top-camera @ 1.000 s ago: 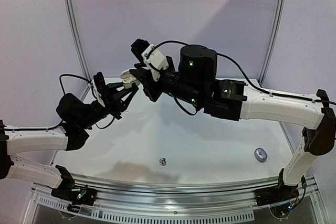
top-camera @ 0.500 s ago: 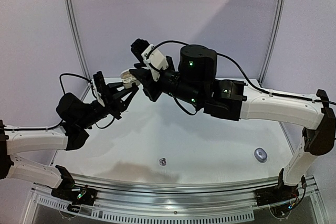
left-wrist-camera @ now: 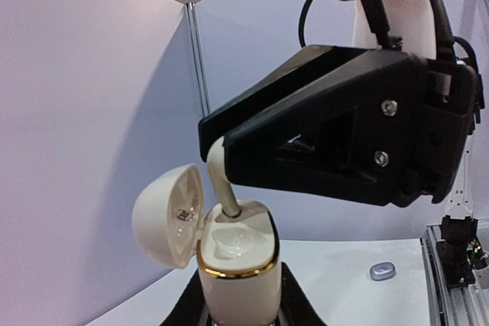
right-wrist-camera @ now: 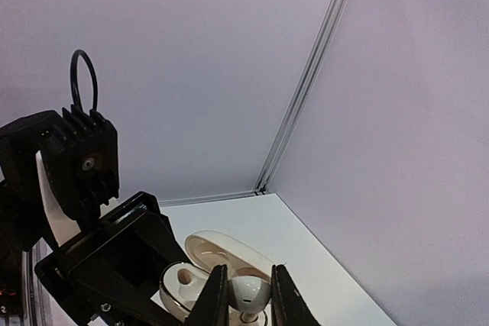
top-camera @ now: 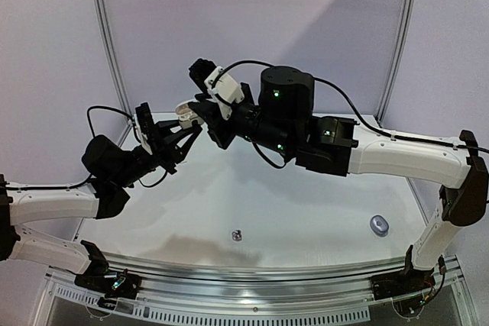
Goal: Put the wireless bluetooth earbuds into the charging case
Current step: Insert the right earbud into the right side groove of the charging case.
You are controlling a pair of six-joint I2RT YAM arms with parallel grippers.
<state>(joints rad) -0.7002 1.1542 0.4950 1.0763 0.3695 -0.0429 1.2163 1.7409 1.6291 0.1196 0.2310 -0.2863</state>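
Earbud, glossy white with a curved stem, pinched by the right gripper, stem tip in the open charging case (gold-rimmed), which the left gripper clamps. Only the overhead view shows a dark earbud on the table.

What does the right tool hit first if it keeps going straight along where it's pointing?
The open charging case clamped in the left tool. The white earbud gripped by the right tool leads, its stem right at the case's well; whether it touches yet is unclear.
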